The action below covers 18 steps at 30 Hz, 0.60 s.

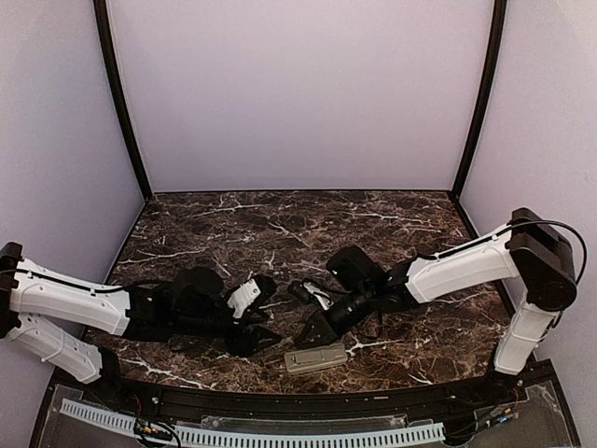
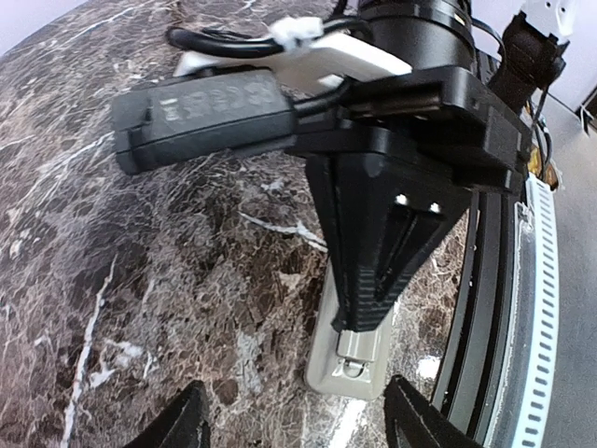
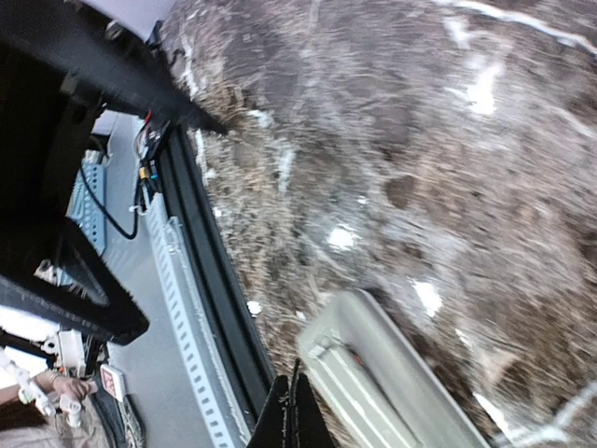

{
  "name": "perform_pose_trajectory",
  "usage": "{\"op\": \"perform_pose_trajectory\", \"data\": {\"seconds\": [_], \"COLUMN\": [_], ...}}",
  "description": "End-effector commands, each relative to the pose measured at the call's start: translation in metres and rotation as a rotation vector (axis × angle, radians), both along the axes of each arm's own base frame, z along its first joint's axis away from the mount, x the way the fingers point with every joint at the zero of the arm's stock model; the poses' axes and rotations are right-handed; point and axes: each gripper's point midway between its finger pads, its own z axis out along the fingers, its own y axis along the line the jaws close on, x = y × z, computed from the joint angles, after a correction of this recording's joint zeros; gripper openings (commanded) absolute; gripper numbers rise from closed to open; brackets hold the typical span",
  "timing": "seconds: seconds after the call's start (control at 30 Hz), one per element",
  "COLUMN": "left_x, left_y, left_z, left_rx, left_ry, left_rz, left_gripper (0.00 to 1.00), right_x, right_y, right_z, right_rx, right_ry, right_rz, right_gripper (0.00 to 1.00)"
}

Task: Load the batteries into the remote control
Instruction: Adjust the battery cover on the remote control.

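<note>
We are holding our closed right gripper (image 2: 359, 313) over the remote control (image 1: 315, 358) (back up) by the desk's near edge, our left gripper (image 2: 300, 420) gaping.

The remote control (image 1: 315, 358) shows a greyish-beige back; the table (image 1: 280, 219) beneath it is dark brown marble with white veins.

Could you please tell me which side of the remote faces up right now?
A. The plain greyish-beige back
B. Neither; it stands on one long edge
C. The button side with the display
A: the remote lies flat on the table near its front edge, showing only its plain greyish-beige back, with no buttons or display in view.
</note>
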Motion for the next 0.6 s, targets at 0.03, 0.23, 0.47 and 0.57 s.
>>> {"op": "perform_pose_trajectory", "data": {"seconds": [0.03,0.23,0.47,0.57], "left_x": [0.010,0.015,0.015,0.015], "left_y": [0.034,0.043,0.041,0.041], "left_z": [-0.003,0.003,0.000,-0.001], "left_rx": [-0.024,-0.041,-0.031,-0.026], "left_ry": [0.007,-0.025,-0.027,-0.026], "left_rz": [0.175,0.214,0.207,0.205], "left_gripper": [0.63,0.65,0.65,0.65], "right_x": [-0.010,-0.016,-0.022,-0.024], "right_y": [0.021,0.021,0.005,-0.008], "right_z": [0.019,0.011,-0.052,-0.067], "right_rx": [0.071,0.044,-0.096,-0.145], "right_ry": [0.010,0.030,0.125,0.130], "right_rz": [0.062,0.070,0.058,0.036], "right_gripper": [0.00,0.00,0.00,0.00]}}
